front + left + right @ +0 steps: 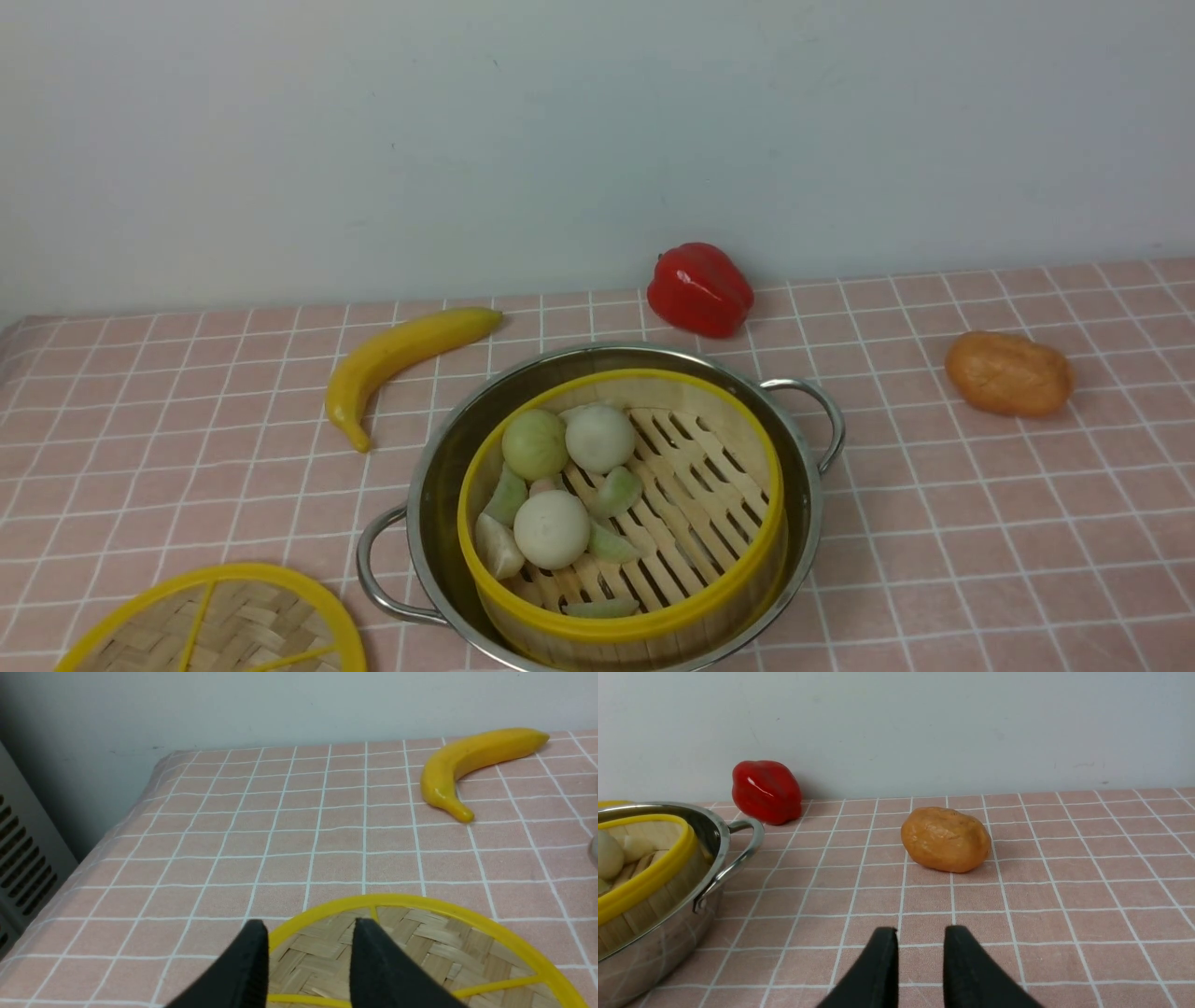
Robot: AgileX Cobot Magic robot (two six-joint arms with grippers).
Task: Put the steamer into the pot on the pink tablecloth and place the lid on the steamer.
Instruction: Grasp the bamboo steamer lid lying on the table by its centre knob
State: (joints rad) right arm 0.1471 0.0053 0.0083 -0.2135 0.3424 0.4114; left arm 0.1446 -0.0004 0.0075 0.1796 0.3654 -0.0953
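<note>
The steamer (695,485), a bamboo basket with yellow rims holding several pale buns and dumplings, sits inside the shiny pot (437,485) on the pink tablecloth (980,532). Both also show in the right wrist view: the steamer (644,884) and the pot (663,933). The woven lid (233,625) lies flat on the cloth, left of the pot at the near edge. My left gripper (309,933) hovers open over the lid's rim (420,938), holding nothing. My right gripper (920,938) is open and empty above bare cloth, right of the pot. Neither gripper shows in the front view.
A yellow banana (401,359) lies behind and left of the pot, a red pepper (700,287) by the back wall, and an orange potato-like piece (1008,373) at the right. The cloth's left edge drops off (117,826) beside a grey vented panel (23,868).
</note>
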